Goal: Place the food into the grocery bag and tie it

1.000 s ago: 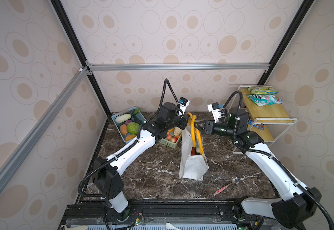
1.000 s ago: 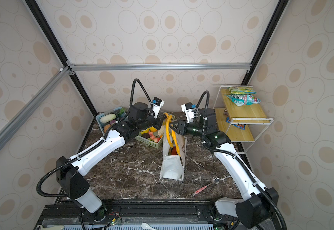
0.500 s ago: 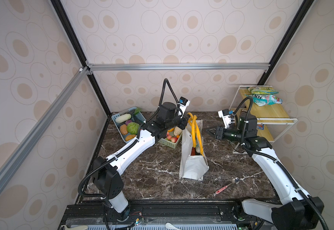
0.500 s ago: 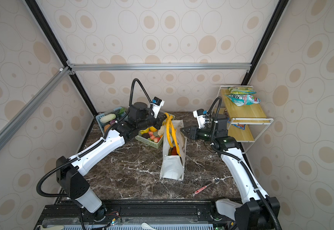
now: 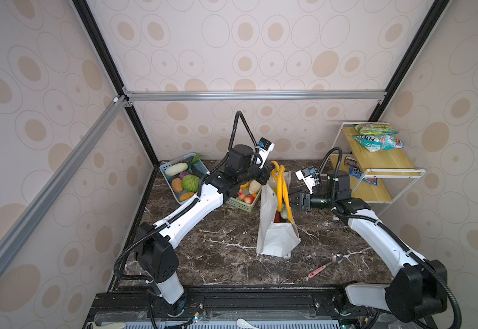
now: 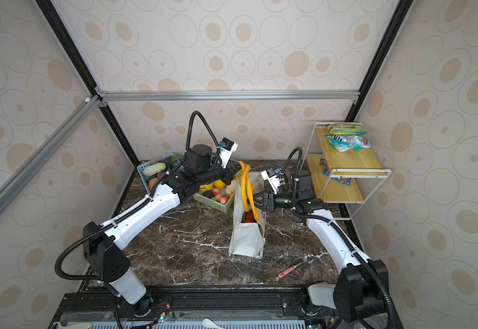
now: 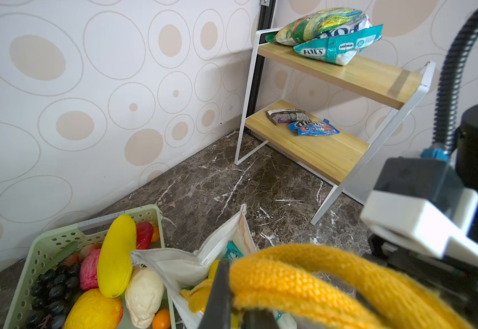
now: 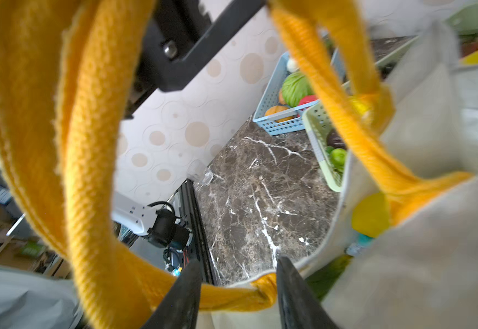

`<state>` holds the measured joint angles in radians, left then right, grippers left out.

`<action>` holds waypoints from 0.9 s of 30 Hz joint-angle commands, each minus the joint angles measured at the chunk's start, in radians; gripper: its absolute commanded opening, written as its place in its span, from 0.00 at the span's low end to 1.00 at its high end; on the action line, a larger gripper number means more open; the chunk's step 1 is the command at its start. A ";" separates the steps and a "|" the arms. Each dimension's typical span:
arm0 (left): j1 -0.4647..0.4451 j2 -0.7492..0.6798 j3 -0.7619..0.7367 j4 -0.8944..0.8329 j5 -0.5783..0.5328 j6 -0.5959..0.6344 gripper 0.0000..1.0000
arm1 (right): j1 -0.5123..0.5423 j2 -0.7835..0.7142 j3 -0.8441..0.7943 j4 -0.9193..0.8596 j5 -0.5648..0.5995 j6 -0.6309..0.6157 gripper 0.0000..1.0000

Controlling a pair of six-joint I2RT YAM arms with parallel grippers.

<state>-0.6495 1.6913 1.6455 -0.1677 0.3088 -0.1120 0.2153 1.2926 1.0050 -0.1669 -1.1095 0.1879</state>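
Note:
The white grocery bag (image 5: 274, 236) (image 6: 246, 239) stands mid-table with its yellow handles (image 5: 280, 182) (image 6: 244, 182) pulled upward. My left gripper (image 5: 269, 173) (image 7: 237, 302) is shut on the top of the handles (image 7: 303, 279). My right gripper (image 5: 290, 199) (image 6: 256, 200) (image 8: 236, 273) sits at the bag's right side, lower down. Its jaws stand apart with a handle strap (image 8: 232, 296) lying across the gap. Food shows inside the bag: an orange piece (image 6: 247, 216), a teal packet (image 7: 233, 250) and a yellow piece (image 8: 370, 215).
A blue basket (image 5: 169, 171) and a green basket (image 5: 240, 203) of toy produce sit behind the left arm. A wooden shelf (image 5: 380, 159) with snack packets (image 5: 377, 142) stands at the back right. A spoon (image 5: 326, 265) lies near the front right.
My right gripper drew back to the right from the handles, then came back in lower, with a strap between its jaws. The left gripper has kept hold of the handles without moving.

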 commanded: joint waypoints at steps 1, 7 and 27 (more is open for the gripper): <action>0.007 0.009 0.065 0.014 0.030 -0.003 0.00 | 0.009 -0.002 -0.012 0.051 -0.117 -0.081 0.48; 0.007 0.016 0.074 0.008 0.028 -0.017 0.00 | 0.009 -0.009 0.021 -0.048 -0.174 -0.204 0.54; 0.008 0.005 0.048 -0.002 0.042 -0.062 0.00 | 0.089 0.074 -0.004 0.036 -0.165 -0.356 0.59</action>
<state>-0.6495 1.7012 1.6611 -0.1753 0.3428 -0.1616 0.2852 1.3594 1.0107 -0.1749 -1.2480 -0.0914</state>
